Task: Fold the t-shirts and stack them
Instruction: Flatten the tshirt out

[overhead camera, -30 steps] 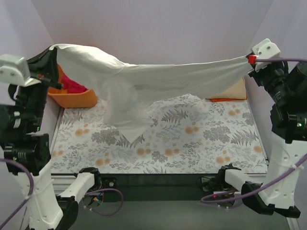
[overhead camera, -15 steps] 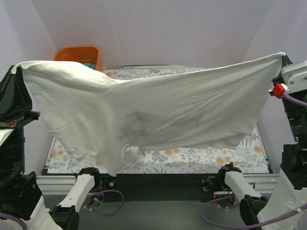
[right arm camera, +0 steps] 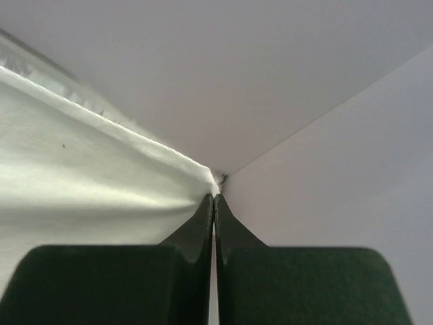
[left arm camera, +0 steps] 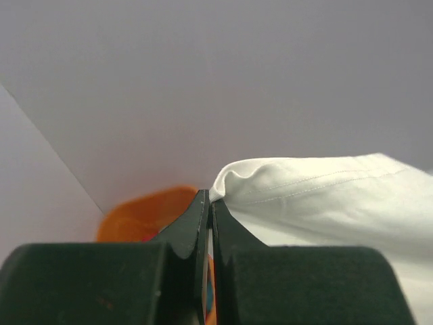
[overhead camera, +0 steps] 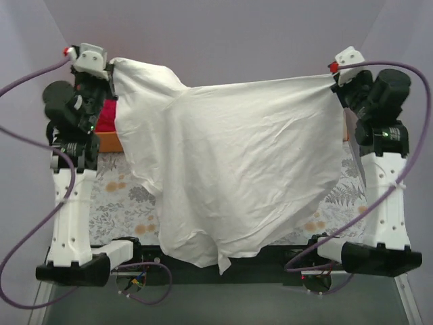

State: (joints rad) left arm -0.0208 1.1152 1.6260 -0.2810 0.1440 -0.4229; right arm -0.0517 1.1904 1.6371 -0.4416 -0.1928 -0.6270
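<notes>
The large white t-shirt (overhead camera: 237, 169) hangs spread in the air between both arms, its lower edge drooping over the table's near edge. My left gripper (overhead camera: 111, 64) is shut on its top left corner; the left wrist view shows the pinched cloth (left arm camera: 304, 196) at the fingertips (left arm camera: 209, 198). My right gripper (overhead camera: 335, 78) is shut on the top right corner; the right wrist view shows the cloth (right arm camera: 88, 176) at the fingertips (right arm camera: 214, 198). A magenta shirt (overhead camera: 107, 122) shows in the tub. Printed blotches do not show on this side.
The orange tub (overhead camera: 111, 141) stands at the back left, partly behind the left arm; it also shows blurred in the left wrist view (left arm camera: 145, 213). The floral table covering (overhead camera: 122, 200) shows left and right of the hanging shirt. White walls enclose the table.
Both arms have swung the shirt down and back from a high spread near the camera. It now hangs lower and farther back, draped down in front.
</notes>
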